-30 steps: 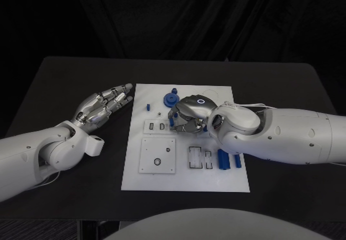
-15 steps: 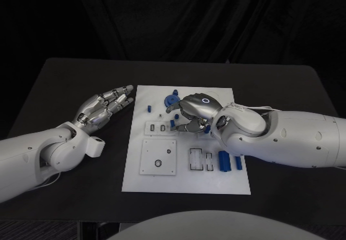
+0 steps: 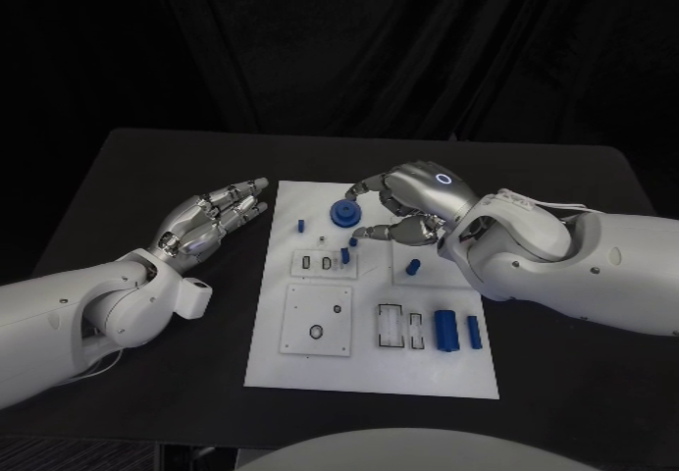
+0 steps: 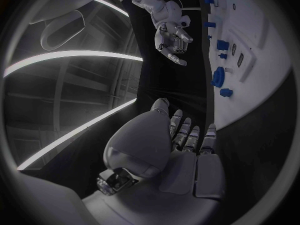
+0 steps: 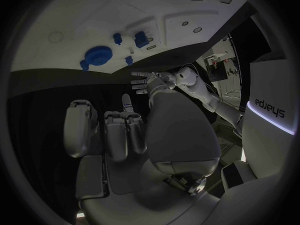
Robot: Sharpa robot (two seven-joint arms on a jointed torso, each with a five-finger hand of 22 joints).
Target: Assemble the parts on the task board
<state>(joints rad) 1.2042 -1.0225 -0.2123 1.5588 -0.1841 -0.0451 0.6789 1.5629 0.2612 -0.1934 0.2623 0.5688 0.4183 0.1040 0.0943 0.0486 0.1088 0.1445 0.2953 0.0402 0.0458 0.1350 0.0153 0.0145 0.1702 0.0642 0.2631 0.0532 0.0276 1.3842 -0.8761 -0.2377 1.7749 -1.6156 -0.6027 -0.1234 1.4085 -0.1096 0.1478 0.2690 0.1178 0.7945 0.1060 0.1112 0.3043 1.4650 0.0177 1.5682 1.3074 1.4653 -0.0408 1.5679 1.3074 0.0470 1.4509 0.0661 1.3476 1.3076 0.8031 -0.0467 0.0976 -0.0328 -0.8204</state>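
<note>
Head view: right hand [image 3: 410, 204] empty, fingers loosely apart over task board [image 3: 371, 365]; left hand [image 3: 212, 216] open, flat

White rectangular task board [image 3: 371, 378] lying at the centre of the black surface [image 3: 128, 186]. Round blue gear-like part [image 3: 344, 212] sitting near its far edge; two blue bar parts [image 3: 445, 329] lying at its near right. Left hand [image 3: 212, 218] hovering left of the board, right hand [image 3: 410, 201] over its far right.

Blue parts [image 3: 444, 329], white task board [image 3: 371, 368]
</note>
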